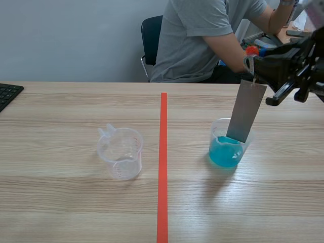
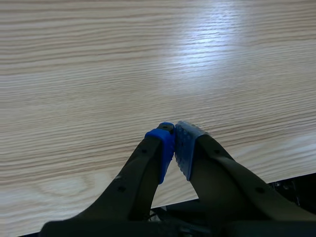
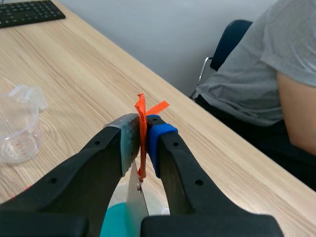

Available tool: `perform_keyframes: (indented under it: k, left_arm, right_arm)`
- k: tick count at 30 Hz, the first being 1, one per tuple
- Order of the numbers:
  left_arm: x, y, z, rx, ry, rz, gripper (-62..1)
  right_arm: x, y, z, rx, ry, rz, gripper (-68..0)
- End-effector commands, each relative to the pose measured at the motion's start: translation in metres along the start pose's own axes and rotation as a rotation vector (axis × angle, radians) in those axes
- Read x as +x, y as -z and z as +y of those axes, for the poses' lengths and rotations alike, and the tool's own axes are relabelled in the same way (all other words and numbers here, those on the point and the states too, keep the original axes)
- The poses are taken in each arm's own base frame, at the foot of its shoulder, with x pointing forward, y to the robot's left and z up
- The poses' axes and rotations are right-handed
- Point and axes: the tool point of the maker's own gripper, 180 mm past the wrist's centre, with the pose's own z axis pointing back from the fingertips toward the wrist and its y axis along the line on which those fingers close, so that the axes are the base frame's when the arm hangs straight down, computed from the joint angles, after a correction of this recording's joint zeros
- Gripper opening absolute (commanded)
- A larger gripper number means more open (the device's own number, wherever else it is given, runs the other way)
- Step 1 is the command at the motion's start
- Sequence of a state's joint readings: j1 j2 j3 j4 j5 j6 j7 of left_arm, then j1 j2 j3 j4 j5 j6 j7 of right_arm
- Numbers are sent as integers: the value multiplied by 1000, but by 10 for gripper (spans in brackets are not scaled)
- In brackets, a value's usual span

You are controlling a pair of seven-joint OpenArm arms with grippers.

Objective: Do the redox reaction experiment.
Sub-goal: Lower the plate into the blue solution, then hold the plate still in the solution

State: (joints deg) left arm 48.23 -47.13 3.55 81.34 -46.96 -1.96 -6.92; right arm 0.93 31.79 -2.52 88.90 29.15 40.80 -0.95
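Observation:
A grey metal strip (image 1: 246,112) hangs from an orange-red tag (image 3: 141,129), and my right gripper (image 3: 142,140) is shut on that tag. In the scene view the right gripper (image 1: 251,65) is raised at the right, and the strip's lower end hangs over a clear beaker of blue liquid (image 1: 226,144). An empty clear measuring cup (image 1: 120,152) stands left of the red tape line; it also shows in the right wrist view as the empty cup (image 3: 19,123). My left gripper (image 2: 174,148) is shut on nothing over bare wood; it is out of the scene view.
A person in a grey shirt (image 1: 202,35) sits across the table on a dark chair (image 1: 151,35), an arm close to my right gripper. A black keyboard (image 1: 7,93) lies at the far left edge. A red tape line (image 1: 163,167) divides the table.

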Motion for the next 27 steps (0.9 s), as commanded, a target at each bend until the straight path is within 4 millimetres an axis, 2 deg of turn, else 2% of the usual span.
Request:
perform_keyframes:
  k: [1, 9, 13, 27]
  left_arm:
    - [10, 2, -2, -9, 6, -30, -578]
    - [10, 2, -2, -10, 5, -30, -578]
    - [10, 2, -2, -10, 5, -30, -578]
    - [10, 2, -2, -10, 5, -30, -578]
  right_arm:
    - [5, 3, -3, -5, -10, -30, -662]
    - [-33, 16, 2, 12, 1, 19, -662]
    - [-44, 18, 6, 21, 0, 35, -662]
    - [-46, 17, 6, 22, -1, 39, -662]
